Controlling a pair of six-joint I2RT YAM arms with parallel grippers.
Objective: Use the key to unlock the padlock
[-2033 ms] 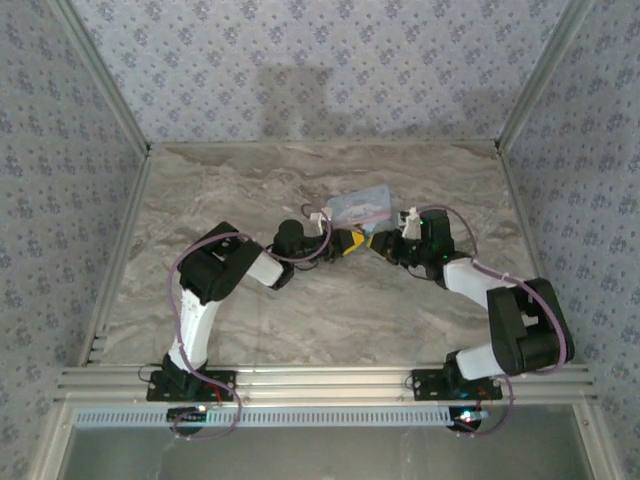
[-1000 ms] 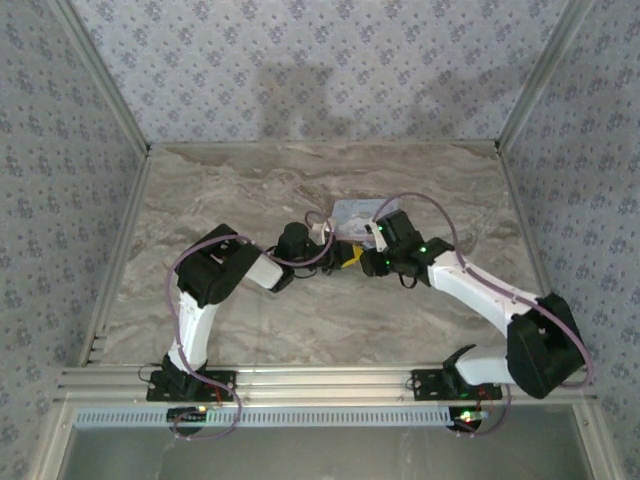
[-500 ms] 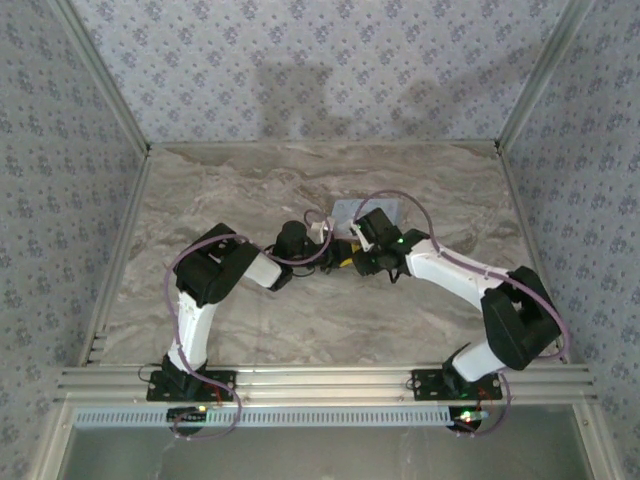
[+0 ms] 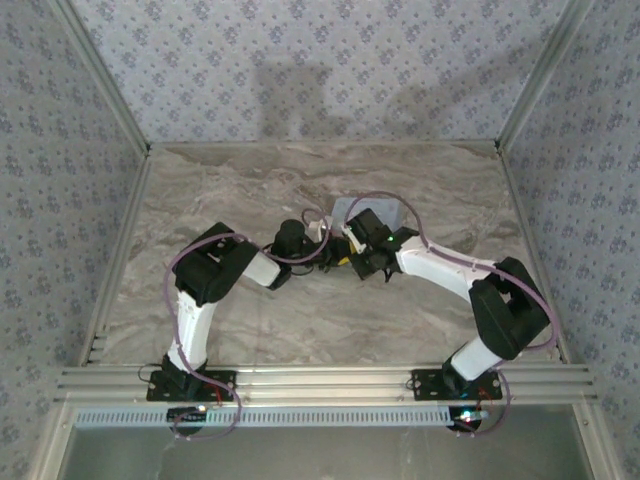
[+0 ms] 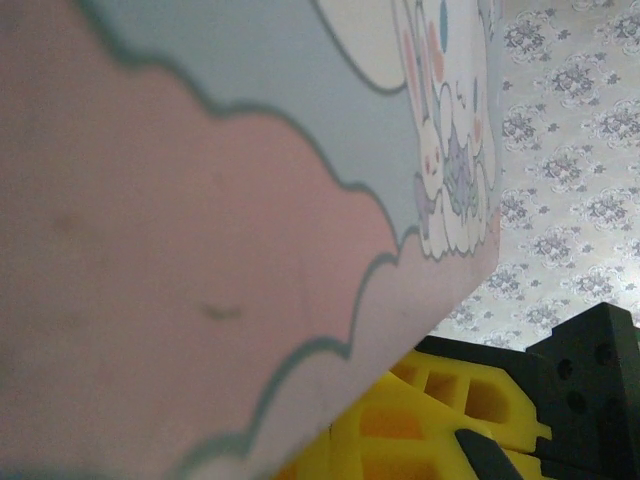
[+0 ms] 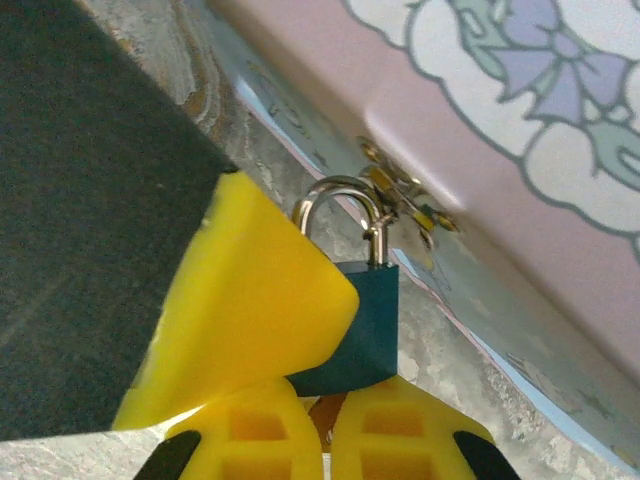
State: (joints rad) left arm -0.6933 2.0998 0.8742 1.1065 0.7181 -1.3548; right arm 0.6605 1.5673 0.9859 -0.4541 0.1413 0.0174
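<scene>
Dark teal padlock (image 6: 368, 320) hangs locked on the tin's (image 6: 520, 190) hasp (image 6: 402, 197), its base touching your right end effector (image 6: 325, 440), clenched just below. The key is hidden; probably you are at insertion, so next turn it gently.

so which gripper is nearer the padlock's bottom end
Right. The right gripper is shut just below the padlock; the left gripper has a yellow finger across the padlock's side, higher up.
</scene>
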